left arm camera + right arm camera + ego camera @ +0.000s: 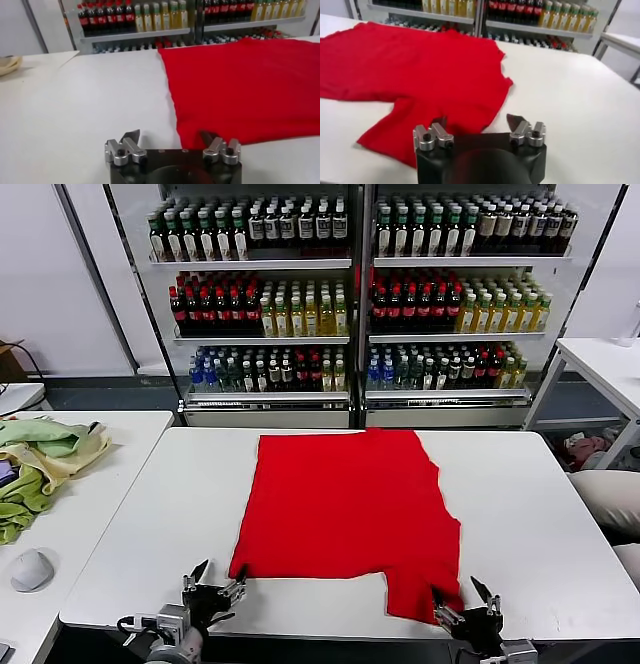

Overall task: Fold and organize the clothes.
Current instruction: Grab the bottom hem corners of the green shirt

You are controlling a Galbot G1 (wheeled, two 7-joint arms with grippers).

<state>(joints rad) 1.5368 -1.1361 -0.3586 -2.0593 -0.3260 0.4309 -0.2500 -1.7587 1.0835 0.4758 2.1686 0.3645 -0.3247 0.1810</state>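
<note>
The bright red T-shirt [345, 504] lies spread flat on the white table [540, 524]; no print shows on its upper side. One lobe of it reaches toward the front edge at the right [420, 589]. My left gripper [220, 579] is open and empty at the shirt's near left corner. In the left wrist view [170, 136] one finger is over the red hem [245, 85] and the other over bare table. My right gripper [458, 599] is open and empty at the near right lobe. In the right wrist view [477, 122] the cloth's edge [420, 70] lies between its fingers.
Pale green and yellowish cloths [40, 459] and a grey mouse [30, 569] lie on the left side table. Shelves of bottles [350, 294] stand behind. Another white table [600, 359] is at the back right. Both grippers are at the table's front edge.
</note>
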